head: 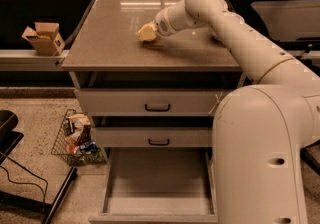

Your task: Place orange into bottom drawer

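Observation:
My gripper (147, 33) hovers low over the brown countertop (110, 43) of the grey cabinet, left of its middle, at the end of my arm (235, 28), which reaches in from the right. The gripper's tip looks pale tan. No orange shows anywhere; it is hidden or out of view. The bottom drawer (157, 203) is pulled out wide below. Its flat grey floor is bare where I can see it. My own body covers its right edge.
The two upper drawers (157, 102) (158, 137) are shut, each with a black handle. A cardboard box (44, 37) sits on a ledge at the left. A wire basket (75, 139) of packets stands on the floor left of the cabinet, beside black chair legs (30, 188).

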You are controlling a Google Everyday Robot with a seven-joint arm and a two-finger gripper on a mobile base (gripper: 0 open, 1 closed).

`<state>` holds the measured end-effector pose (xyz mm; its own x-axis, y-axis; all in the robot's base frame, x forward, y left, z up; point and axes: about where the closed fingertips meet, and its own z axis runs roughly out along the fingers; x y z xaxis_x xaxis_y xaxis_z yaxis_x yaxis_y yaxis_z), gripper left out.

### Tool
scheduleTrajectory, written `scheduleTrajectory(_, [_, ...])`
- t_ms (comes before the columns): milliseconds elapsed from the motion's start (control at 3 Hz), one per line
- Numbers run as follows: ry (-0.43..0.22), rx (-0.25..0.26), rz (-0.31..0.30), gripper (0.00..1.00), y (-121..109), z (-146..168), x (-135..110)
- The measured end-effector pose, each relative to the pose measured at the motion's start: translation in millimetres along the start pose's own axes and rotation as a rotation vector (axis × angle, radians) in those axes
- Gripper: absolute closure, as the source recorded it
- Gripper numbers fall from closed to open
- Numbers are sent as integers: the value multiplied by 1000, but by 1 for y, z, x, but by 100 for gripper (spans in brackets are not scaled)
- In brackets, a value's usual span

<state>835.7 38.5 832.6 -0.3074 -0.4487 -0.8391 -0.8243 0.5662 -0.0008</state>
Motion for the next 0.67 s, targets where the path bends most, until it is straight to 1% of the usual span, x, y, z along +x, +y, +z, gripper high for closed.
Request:
scheduleTrajectory(333, [26, 8, -48, 86, 3, 0, -7])
scheduleTrajectory(667, [72, 63, -146, 100, -6, -5, -26])
